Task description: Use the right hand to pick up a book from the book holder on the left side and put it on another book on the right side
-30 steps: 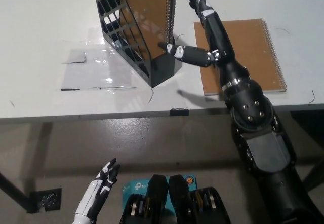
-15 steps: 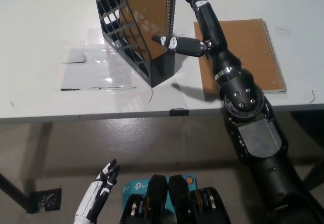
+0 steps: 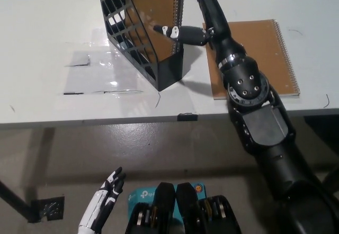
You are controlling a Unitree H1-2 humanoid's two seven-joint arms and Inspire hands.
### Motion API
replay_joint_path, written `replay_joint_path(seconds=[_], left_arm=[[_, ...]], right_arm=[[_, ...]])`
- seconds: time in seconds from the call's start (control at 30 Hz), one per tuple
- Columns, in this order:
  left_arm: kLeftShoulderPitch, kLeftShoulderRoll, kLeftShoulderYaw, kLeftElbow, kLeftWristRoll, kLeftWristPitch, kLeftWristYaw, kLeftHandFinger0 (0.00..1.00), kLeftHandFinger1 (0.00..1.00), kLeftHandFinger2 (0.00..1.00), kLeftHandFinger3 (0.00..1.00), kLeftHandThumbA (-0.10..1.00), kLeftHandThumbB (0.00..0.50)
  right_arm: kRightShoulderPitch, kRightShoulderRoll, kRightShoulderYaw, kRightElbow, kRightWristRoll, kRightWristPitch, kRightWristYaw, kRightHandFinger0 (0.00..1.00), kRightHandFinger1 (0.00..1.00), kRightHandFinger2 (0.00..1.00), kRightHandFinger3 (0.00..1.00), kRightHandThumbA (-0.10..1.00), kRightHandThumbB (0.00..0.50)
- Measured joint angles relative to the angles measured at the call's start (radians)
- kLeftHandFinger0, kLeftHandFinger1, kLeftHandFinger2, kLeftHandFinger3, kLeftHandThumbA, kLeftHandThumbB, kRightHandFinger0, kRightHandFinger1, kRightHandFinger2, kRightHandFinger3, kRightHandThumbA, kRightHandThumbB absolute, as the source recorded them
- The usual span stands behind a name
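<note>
A brown spiral-bound book (image 3: pixel 153 6) stands upright in the black lattice book holder (image 3: pixel 135 38) on the white table. A second brown spiral book (image 3: pixel 262 56) lies flat to the right. My black right hand (image 3: pixel 198 17) is open at the standing book's spiral edge, one finger reaching across its cover and the others behind the edge; I cannot tell whether they touch. My white left hand (image 3: pixel 103 202) hangs open below the table at lower left.
The white table (image 3: pixel 47 59) ends at a front edge running across the middle of the picture. A clear taped patch (image 3: pixel 100 70) lies left of the holder. A blue box (image 3: pixel 143 194) sits on the floor below.
My right hand has moved left and up, from beside the holder's base to the standing book's spiral edge. The left hand has not moved.
</note>
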Motion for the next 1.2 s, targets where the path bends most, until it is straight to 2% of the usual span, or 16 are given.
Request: replay_joint_path(seconds=[0.17, 0.43, 0.47, 0.57, 0.8, 1.0, 1.2], left_arm=[[0.000, 0.000, 0.000, 0.000, 0.000, 0.000, 0.000, 1.00, 1.00, 1.00, 1.00, 0.93, 0.166], [0.000, 0.000, 0.000, 0.000, 0.000, 0.000, 0.000, 1.00, 1.00, 1.00, 1.00, 0.95, 0.189], [0.000, 0.000, 0.000, 0.000, 0.000, 0.000, 0.000, 1.00, 1.00, 1.00, 1.00, 0.94, 0.176], [0.000, 0.000, 0.000, 0.000, 0.000, 0.000, 0.000, 1.00, 1.00, 1.00, 1.00, 0.93, 0.191], [0.000, 0.000, -0.001, 0.000, 0.000, -0.001, 0.000, 0.99, 1.00, 1.00, 1.00, 0.94, 0.162], [0.000, 0.000, -0.001, -0.001, 0.002, -0.001, 0.000, 0.99, 1.00, 1.00, 1.00, 0.95, 0.152], [0.000, 0.000, -0.002, -0.003, 0.004, -0.001, 0.000, 0.97, 1.00, 1.00, 1.00, 0.95, 0.153]], right_arm=[[-0.030, 0.000, -0.008, 0.056, 0.004, -0.002, -0.005, 1.00, 1.00, 1.00, 1.00, 1.00, 0.284], [-0.081, 0.008, -0.014, 0.135, 0.017, -0.010, -0.008, 1.00, 1.00, 1.00, 1.00, 1.00, 0.329], [-0.090, 0.011, -0.015, 0.145, 0.019, -0.010, -0.008, 1.00, 1.00, 1.00, 1.00, 1.00, 0.328], [-0.112, 0.017, -0.018, 0.180, 0.024, -0.011, -0.009, 1.00, 1.00, 1.00, 1.00, 1.00, 0.328], [-0.160, 0.030, -0.037, 0.296, 0.045, -0.018, -0.009, 1.00, 1.00, 1.00, 1.00, 1.00, 0.356], [-0.198, 0.030, -0.048, 0.384, 0.054, -0.021, -0.009, 1.00, 1.00, 1.00, 1.00, 1.00, 0.350], [-0.215, 0.030, -0.051, 0.443, 0.059, -0.033, -0.010, 1.00, 1.00, 1.00, 1.00, 1.00, 0.319]])
